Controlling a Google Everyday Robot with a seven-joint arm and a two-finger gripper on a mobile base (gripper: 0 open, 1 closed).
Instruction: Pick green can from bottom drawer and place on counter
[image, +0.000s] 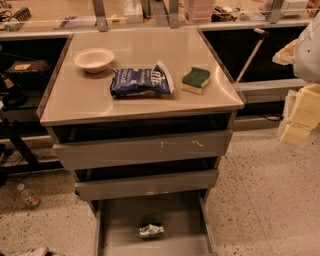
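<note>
My blocky cream pincer, state I cannot tell, hangs past the counter right edge; shiny green can lies in grey bottom drawer.

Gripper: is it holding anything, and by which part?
Nothing held: the gripper hangs at the right edge, far from the green can lying in the bottom drawer.

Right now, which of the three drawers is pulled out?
The bottom drawer: its floor shows, with the green can lying on it. The top drawer and middle drawer show only their fronts. The gripper is off right of the counter.
</note>
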